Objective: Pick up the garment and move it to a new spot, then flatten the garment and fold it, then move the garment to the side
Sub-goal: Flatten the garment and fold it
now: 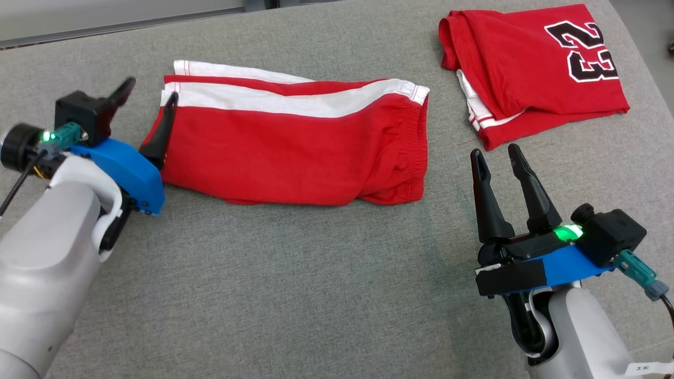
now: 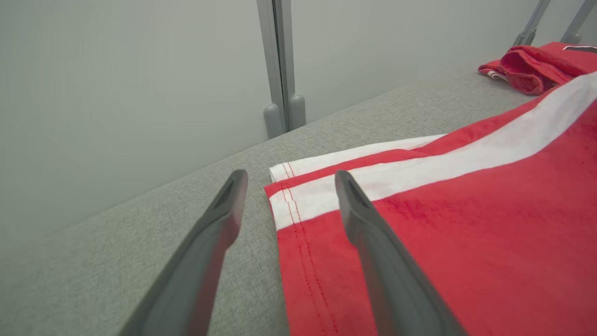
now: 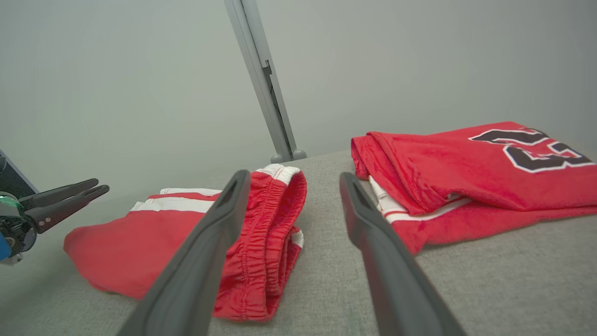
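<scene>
Left gripper (image 1: 150,89): nearest at 8 to 9 o'clock in the head view, on its pale forearm. The jaws are spread wide and nothing is held. One finger is over the hem, the other over bare surface beside it.
Right gripper (image 1: 494,151): at 4 o'clock, jaws likewise spread and empty, pointed at the gap between the two garments.
Red shorts (image 1: 295,152): laid near the centre, towards 11 o'clock, on the grey upholstered surface (image 1: 316,289). They are doubled leg on leg. The white side stripe runs along the far edge, the hem is at 9 o'clock and the elastic waistband at 3 o'clock.
Handling: the shorts are judged light, soft and limp. They would be expected to sag and unfold if lifted by one point only.
Where to take hold: the stitched hem corner under the left gripper is judged the firmest edge on that side, and the gathered waistband is thicker and easily pinched. All layers should be caught together.
Red number 23 jersey (image 1: 526,73): folded at 1 o'clock, well apart from the shorts.
Containers: nothing is held in anything; both garments lie directly on the surface.
</scene>
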`<state>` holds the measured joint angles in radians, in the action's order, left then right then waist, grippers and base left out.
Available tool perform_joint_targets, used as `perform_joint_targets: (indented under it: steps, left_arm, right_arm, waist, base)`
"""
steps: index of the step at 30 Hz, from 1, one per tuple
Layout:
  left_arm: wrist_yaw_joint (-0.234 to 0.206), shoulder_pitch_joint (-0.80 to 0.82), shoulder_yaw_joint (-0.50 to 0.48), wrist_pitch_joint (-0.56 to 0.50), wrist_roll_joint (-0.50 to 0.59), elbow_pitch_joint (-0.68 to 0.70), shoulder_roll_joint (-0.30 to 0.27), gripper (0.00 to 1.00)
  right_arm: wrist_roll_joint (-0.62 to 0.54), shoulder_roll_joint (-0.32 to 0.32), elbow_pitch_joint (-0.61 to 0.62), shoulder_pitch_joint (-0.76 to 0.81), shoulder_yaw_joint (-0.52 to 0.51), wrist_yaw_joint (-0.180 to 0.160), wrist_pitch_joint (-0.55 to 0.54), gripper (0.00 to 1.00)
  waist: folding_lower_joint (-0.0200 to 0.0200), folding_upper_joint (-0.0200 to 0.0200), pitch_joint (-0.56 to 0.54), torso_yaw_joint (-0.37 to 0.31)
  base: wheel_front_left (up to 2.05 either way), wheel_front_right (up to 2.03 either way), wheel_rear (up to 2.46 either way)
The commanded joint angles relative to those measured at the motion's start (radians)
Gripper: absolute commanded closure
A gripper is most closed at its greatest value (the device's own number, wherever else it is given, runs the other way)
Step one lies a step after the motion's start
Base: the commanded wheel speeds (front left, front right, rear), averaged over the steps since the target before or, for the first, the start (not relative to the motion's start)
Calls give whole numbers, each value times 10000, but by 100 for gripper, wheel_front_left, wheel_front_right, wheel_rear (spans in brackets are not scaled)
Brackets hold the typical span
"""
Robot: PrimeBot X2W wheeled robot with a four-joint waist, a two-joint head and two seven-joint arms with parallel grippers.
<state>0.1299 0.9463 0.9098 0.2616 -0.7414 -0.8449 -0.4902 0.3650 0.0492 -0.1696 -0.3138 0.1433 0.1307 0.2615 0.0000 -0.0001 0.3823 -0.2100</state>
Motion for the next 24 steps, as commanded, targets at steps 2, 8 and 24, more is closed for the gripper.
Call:
perform_joint_targets:
  steps: [2,8,24]
  left_arm:
    - [5,-273,222,-129,-557,-225,132,0]
    - [5,-515,739,-428,-1537,-408,263,0]
    - [5,-372,2015,-559,-2530,-1172,669,0]
  right_arm:
    - [99,24,54,-27,37,1,48,0]
    - [11,24,65,-44,-10,1,48,0]
    - [-80,25,-105,-165,2,1,48,0]
  waist:
    - [0,1,31,-26]
    - [0,1,155,16]
    - [0,1,191,82]
  base:
    - [0,0,0]
    - [0,0,0]
    - [0,0,0]
